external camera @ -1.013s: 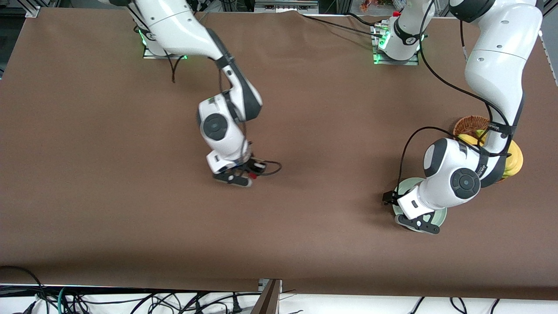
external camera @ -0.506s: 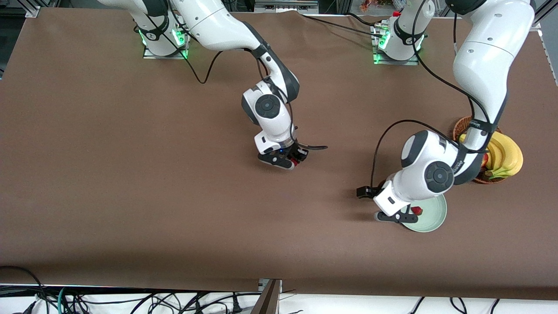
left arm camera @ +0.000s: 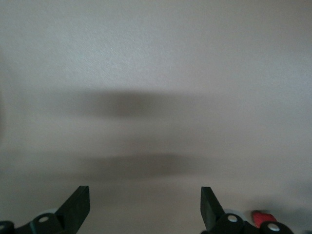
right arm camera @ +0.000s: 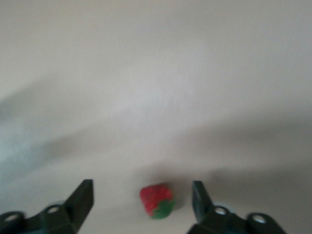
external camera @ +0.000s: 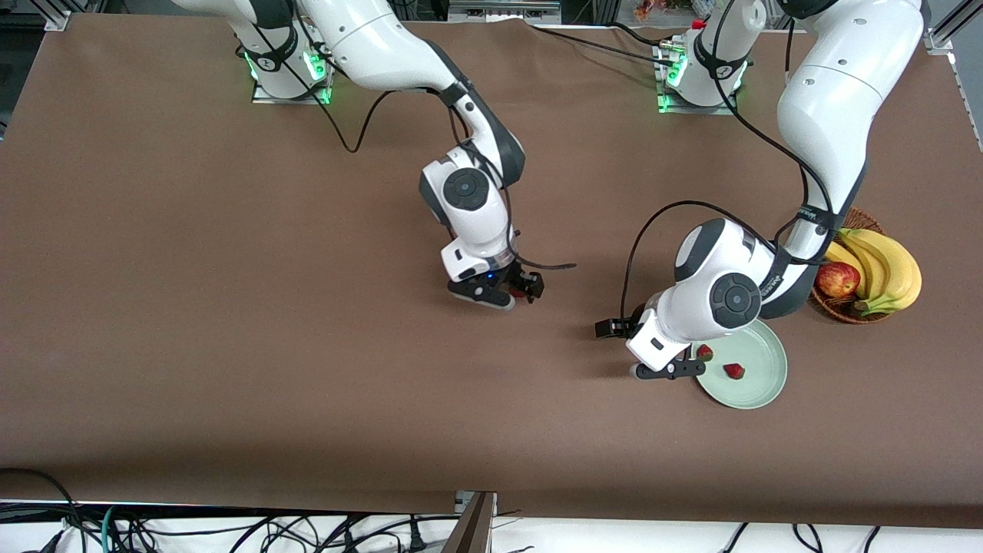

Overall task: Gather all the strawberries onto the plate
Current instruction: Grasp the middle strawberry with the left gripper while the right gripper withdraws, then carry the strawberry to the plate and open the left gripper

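Note:
Two strawberries [external camera: 704, 352] [external camera: 734, 371] lie on the pale green plate [external camera: 762, 349] toward the left arm's end of the table. My left gripper [external camera: 670, 372] [left arm camera: 145, 207] hangs open and empty just over the plate's rim on the side toward the right arm's end. Its wrist view shows only bare table between the fingers. My right gripper [external camera: 511, 294] [right arm camera: 141, 192] is low over the middle of the table, open. A third strawberry [right arm camera: 157, 200] [external camera: 521, 293] sits between its fingers and touches neither.
A brown wicker basket [external camera: 845, 313] with bananas [external camera: 883, 265] and a red apple [external camera: 837, 279] stands next to the plate, farther from the front camera. Both arms' cables hang near their wrists.
My right gripper carried the strawberry toward the left arm's end, then opened and let go of it. My left gripper slid off the plate, uncovering two strawberries.

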{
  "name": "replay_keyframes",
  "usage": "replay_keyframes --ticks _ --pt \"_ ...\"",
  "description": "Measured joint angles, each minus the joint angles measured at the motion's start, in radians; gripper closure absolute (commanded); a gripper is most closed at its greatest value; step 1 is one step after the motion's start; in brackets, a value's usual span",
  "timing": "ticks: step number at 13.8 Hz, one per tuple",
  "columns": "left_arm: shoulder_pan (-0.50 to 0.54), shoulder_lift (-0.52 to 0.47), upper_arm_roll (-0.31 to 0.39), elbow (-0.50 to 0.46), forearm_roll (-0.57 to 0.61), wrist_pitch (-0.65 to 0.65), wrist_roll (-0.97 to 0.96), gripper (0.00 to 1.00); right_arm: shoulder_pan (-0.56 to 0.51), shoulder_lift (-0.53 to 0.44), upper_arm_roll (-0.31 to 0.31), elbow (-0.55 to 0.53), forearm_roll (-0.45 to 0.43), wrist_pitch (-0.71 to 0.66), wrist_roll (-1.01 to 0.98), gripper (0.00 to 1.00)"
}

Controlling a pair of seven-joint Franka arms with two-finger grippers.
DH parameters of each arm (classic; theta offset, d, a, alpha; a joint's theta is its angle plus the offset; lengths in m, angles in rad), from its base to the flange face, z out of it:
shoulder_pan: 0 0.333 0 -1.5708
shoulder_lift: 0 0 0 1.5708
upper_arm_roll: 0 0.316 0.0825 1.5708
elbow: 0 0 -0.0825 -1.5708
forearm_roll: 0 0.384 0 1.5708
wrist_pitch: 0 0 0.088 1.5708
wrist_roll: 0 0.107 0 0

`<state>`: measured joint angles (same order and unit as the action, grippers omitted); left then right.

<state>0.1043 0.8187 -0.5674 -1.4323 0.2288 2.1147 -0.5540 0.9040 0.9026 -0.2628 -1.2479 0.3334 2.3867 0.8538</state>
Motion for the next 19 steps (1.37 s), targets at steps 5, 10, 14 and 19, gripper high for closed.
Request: replay_keyframes --ticks 5,10,14,19 --pt "-0.110 0.002 -0.004 -0.010 -0.003 -0.001 -0.256 0.00 -0.244 -0.155 -0.009 0.074 0.000 -0.381 -0.473 0.00" --pt "-0.193 0.039 0.000 -0.015 -0.003 0.033 -0.425 0.00 -0.439 -0.296 -0.061 0.077 -0.008 -0.733 -0.782 0.00" --pt "-0.268 0.076 0.029 -0.020 -0.003 0.130 -0.520 0.00 -0.517 -0.417 -0.098 0.066 -0.129 -0.863 -0.847 0.00" --pt "-0.296 0.091 0.051 -0.021 -0.003 0.158 -0.538 0.53 -0.685 -0.648 0.137 -0.082 -0.344 -0.893 -0.853 0.00"
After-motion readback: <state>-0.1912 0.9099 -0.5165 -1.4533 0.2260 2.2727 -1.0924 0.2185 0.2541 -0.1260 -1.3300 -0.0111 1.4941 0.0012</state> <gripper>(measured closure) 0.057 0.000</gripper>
